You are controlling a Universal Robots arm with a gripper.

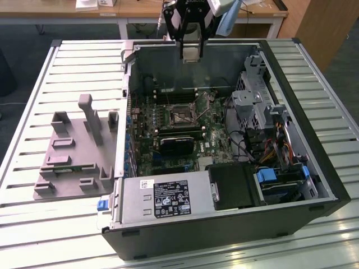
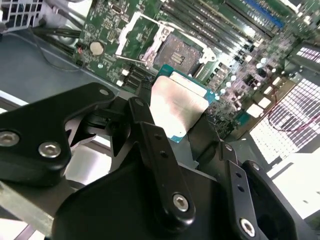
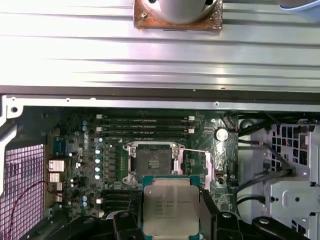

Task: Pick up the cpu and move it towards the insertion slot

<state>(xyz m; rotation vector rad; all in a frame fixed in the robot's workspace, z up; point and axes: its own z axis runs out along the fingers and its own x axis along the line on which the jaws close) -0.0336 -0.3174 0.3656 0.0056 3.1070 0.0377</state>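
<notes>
Silver-topped, teal-edged cpu [image 3: 167, 211]

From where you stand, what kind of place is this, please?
Probably a robotics lab or electronics workshop: an opened black desktop computer case lies on a ribbed metal table, wooden desks stand behind, and the black gripper holds the silver square cpu.

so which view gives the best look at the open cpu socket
The first wrist view: it looks straight down on the insertion slot, its frame square-on, just beyond the cpu held in the tool. The second wrist view shows it tilted. The exterior view shows it far off.
</notes>
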